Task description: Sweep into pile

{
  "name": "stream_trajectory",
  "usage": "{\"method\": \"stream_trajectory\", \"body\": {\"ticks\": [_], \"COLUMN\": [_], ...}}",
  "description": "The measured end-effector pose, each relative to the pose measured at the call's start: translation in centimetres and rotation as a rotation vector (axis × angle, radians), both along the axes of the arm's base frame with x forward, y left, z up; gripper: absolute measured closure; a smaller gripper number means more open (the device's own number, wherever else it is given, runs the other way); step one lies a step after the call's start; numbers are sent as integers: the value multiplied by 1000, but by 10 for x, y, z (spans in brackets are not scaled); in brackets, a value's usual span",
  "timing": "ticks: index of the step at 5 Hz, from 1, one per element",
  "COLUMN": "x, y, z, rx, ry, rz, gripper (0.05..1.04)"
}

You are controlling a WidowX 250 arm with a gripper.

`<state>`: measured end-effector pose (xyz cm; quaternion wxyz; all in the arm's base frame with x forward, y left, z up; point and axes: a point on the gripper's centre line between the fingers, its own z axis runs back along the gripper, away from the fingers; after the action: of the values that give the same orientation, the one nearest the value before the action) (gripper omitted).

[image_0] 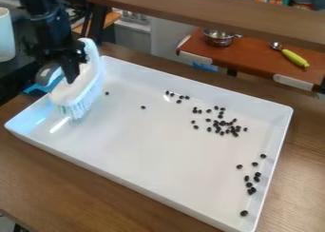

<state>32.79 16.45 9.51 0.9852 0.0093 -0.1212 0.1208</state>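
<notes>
Black beans (223, 123), loads of them, and they're scattered all over the place, mostly off to the right of the jaws as the camera sees it. Going big to small:

The brown wooden table (38, 178) runs under everything and comes out toward the camera from below the jaws. On it sits the big white tray (152, 150), with the jaws over its far left end. Beyond the jaws and off to the right there's a wooden shelf (209, 10), and lower down behind that a reddish-brown board (254, 60). The white brush (79, 86) is right at the jaws, tilted, bristles low at the tray's left end. The gripper (66, 75) has the brush in its grasp, so the jaws are closed around that, though I can't tell how narrow the gap is. A white container (6, 36) is left of the jaws, and the metal pot (219, 37) and the green-handled utensil (294, 58) are well apart from them, on the board.

Smallest stuff, the beans: two strays nearest the jaws, a loose little bunch further right, then the thickest cluster, and another scatter farthest off by the tray's right wall.
</notes>
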Motion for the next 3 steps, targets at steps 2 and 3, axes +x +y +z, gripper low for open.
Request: {"method": "stream_trajectory", "body": {"ticks": [2, 3], "x": [16, 24], "y": [-2, -15], "z": [-11, -18], "rx": [35, 56], "ry": [19, 28], "rz": [33, 18], "gripper": [587, 587]}}
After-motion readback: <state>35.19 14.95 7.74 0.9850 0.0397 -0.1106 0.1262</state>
